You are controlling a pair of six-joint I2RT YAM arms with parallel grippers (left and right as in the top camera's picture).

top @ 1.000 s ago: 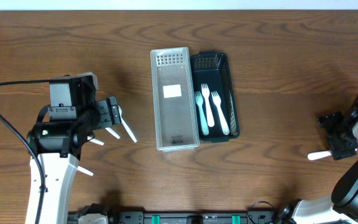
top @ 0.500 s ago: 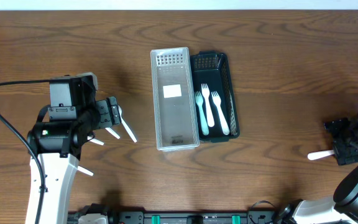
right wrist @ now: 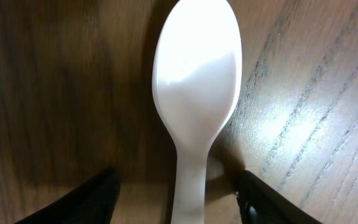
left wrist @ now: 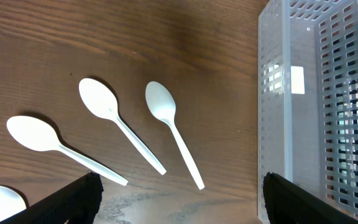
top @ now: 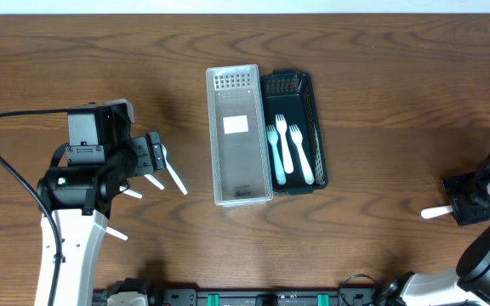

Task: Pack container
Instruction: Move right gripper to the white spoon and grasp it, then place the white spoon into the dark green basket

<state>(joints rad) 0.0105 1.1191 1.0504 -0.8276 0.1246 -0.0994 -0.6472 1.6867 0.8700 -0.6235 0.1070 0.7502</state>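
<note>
A clear slotted container (top: 239, 136) lies beside a black basket (top: 306, 89) that holds a light blue fork (top: 274, 157) and two white forks (top: 302, 155). My left gripper (top: 153, 158) is open and empty over several white spoons (top: 175, 178). The left wrist view shows these spoons (left wrist: 173, 130) lying on the table ahead of the open fingers (left wrist: 179, 205), with the clear container's wall (left wrist: 319, 112) at right. My right gripper (top: 468, 201) is open at the table's right edge. A single white spoon (right wrist: 194, 93) lies between its fingers (right wrist: 179, 202), untouched.
The wooden table (top: 381, 76) carries the two containers at its middle. The lone spoon's bowl (top: 436, 212) points left from the right gripper. A black cable (top: 7, 170) loops beside the left arm.
My right gripper has moved a little toward the front edge, settling over the lone spoon's handle. The spoon, the left arm and the containers have not moved.
</note>
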